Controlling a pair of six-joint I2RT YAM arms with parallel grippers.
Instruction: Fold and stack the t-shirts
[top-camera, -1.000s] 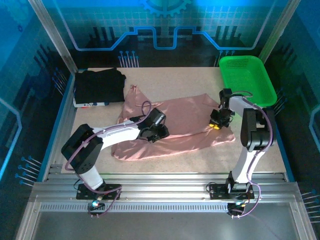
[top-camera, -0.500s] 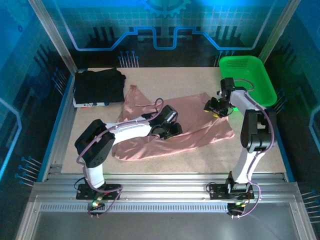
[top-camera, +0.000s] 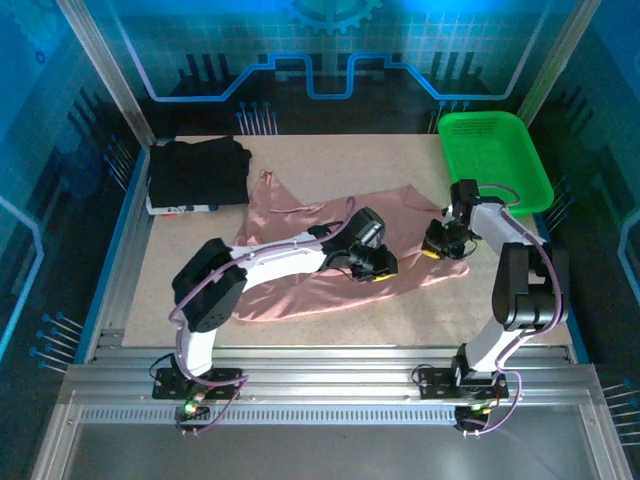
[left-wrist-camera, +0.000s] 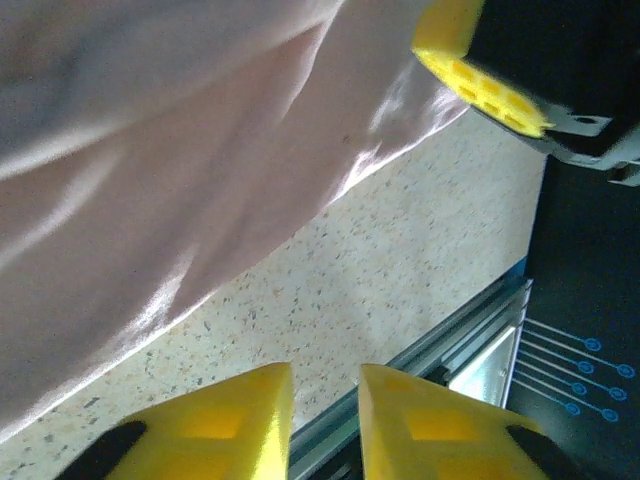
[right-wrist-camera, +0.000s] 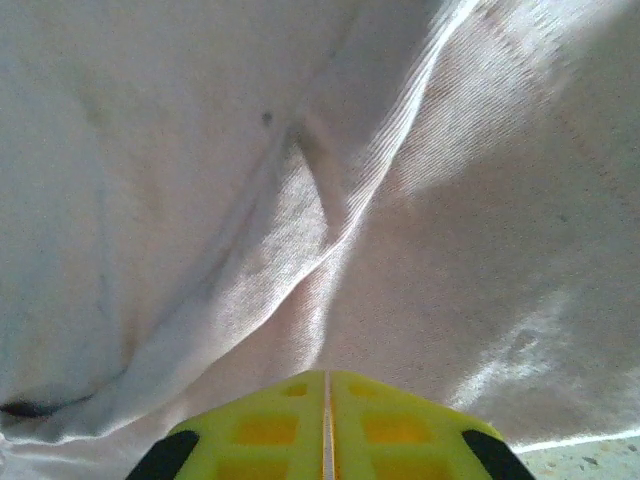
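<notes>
Pink t-shirt (top-camera: 290, 292) lies rumpled mid-worktop (top-camera: 400, 160), and the folded black t-shirt (top-camera: 198, 172) sits at the far-left corner, nearly touching it. Your right jaws are nearly closed at the pink shirt's right hem, and I can't tell if cloth is pinched, so a lift may come up empty or skew one layer. Left jaws stand a slit apart and empty, over the pink shirt just inside the near hem and near the right jaws, so you risk a missed grab or a bump.

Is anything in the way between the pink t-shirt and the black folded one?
Nothing visible does. Only bare table lies between the pink t-shirt and the black t-shirt at far left; the green basket sits at far right, off that path.
</notes>
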